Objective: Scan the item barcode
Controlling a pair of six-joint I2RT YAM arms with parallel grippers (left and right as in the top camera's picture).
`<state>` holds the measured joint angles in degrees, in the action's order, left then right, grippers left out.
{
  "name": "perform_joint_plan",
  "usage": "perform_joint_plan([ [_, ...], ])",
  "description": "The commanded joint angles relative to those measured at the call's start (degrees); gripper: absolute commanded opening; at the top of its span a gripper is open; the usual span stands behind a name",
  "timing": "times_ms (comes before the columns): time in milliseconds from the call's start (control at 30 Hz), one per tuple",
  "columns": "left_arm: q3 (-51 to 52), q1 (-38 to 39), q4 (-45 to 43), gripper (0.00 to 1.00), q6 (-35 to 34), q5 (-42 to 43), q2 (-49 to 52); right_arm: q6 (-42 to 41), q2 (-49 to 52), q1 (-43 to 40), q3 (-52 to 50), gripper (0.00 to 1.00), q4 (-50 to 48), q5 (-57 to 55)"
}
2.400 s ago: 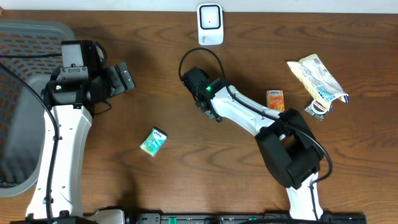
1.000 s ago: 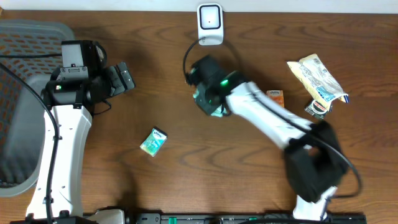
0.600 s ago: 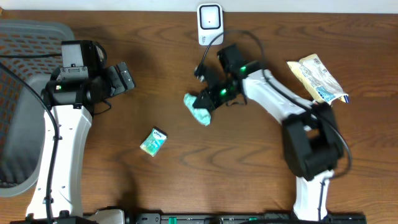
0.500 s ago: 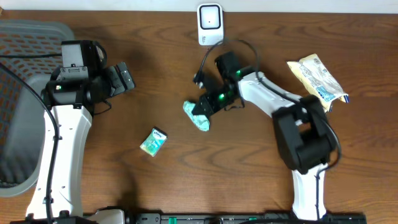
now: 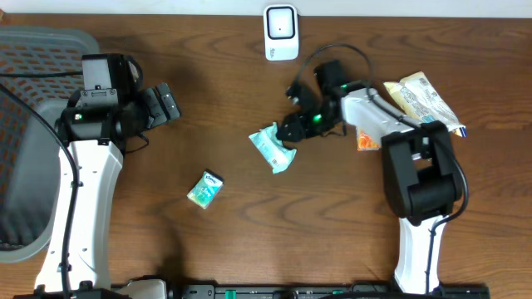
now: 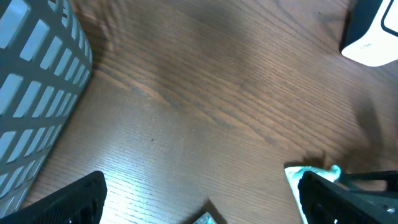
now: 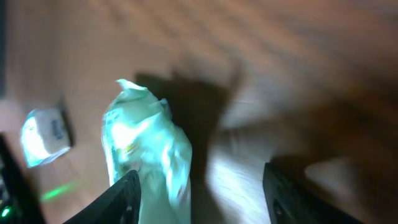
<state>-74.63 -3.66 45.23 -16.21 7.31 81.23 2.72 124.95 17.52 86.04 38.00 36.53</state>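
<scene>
A crumpled teal packet (image 5: pixel 273 148) lies on the wooden table, just left of my right gripper (image 5: pixel 288 130). In the right wrist view the packet (image 7: pixel 146 149) sits against the left finger (image 7: pixel 118 199), and the jaws stand wide apart with bare table between them; the gripper (image 7: pixel 205 193) is open. The white barcode scanner (image 5: pixel 281 31) stands at the table's back edge, behind the packet. My left gripper (image 5: pixel 164 103) hangs open and empty at the left. Its wrist view shows the packet (image 6: pixel 303 179) beside its right finger (image 6: pixel 348 199).
A small teal pack (image 5: pixel 205 188) lies left of centre near the front. An orange carton (image 5: pixel 366 138) and a white bag (image 5: pixel 424 101) sit at the right, by the right arm. A grey basket (image 5: pixel 37 100) stands at the far left.
My right gripper let go of the teal packet, then moved slightly right without it; the packet now lies on the table. The left arm has not moved.
</scene>
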Motion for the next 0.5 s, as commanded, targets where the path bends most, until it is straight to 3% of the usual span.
perform_joint_plan([
  [0, -0.3, -0.2, 0.2, 0.98, 1.0, -0.5, 0.1, -0.5, -1.9, -2.6, 2.3, 0.58, 2.5, -6.4],
  [167, -0.3, -0.2, 0.2, 0.98, 1.0, -0.5, 0.1, 1.3, -5.9, -1.8, 5.7, 0.45, 6.8, -6.4],
  [267, -0.3, -0.2, 0.2, 0.97, 1.0, -0.5, 0.1, 2.3, -7.5, 1.2, 5.8, 0.25, 7.2, -6.5],
  [333, -0.3, -0.2, 0.2, 0.98, 1.0, -0.5, 0.1, 2.1, -7.5, 3.2, 5.8, 0.04, 7.2, -6.7],
  [467, -0.3, -0.2, 0.2, 0.98, 1.0, -0.5, 0.1, -3.0, -6.7, 7.6, 5.5, 0.01, 6.9, -12.4],
])
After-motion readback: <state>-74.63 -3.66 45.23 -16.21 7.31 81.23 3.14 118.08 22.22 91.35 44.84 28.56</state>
